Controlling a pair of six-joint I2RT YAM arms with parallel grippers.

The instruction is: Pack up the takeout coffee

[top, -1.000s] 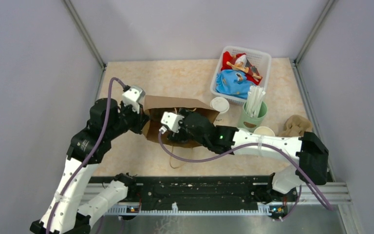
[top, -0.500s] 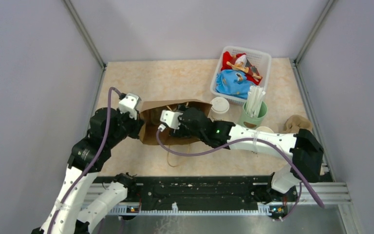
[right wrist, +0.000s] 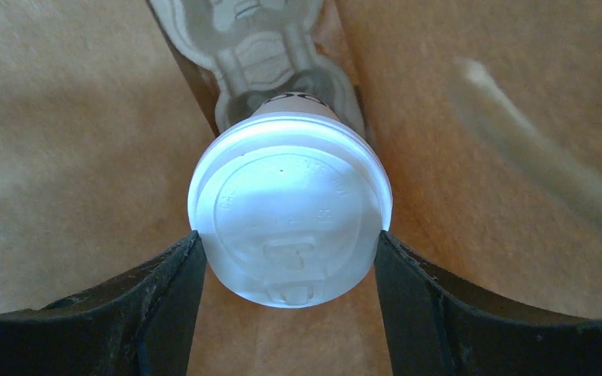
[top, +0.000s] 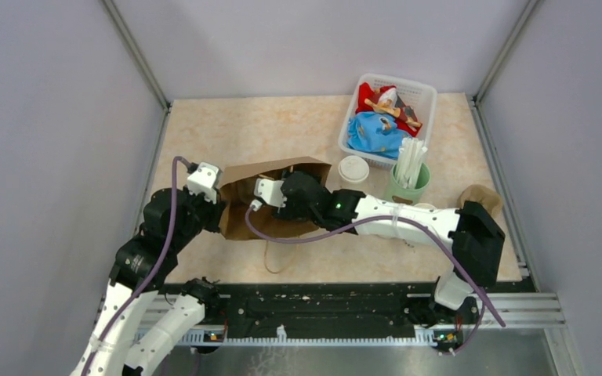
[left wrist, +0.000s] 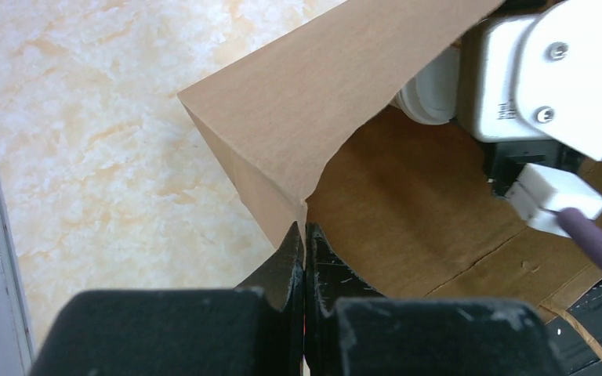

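While the brown paper bag (top: 282,168) stands upright at mid-table with its mouth facing up, both arms attend it.

Left arm: rises from the near-left base, elbow bent outward, forearm angled in to the bag's left corner. The left gripper (left wrist: 304,235) has its jaws closed tight, pinching the rim of the bag at a fold.

Right arm (top: 392,215): folds sharply at the elbow near the right edge, forearm stretched low and leftward across the table, wrist entered into the bag's mouth. The right gripper (right wrist: 286,239) is spread wide around the takeout coffee (right wrist: 290,211), one finger (right wrist: 165,298) against each side of its white lid.

Takeout coffee: inside the bag, lid facing the wrist camera, black lettering just showing on the cup wall behind the lid. A moulded pulp cup carrier (right wrist: 270,47) lies just beyond it.

Also on the table: a second lidded white cup (top: 353,168) just right of the bag; a green holder of straws (top: 407,184); a white basket (top: 423,98) of red and blue cloth items at the back, right of centre.
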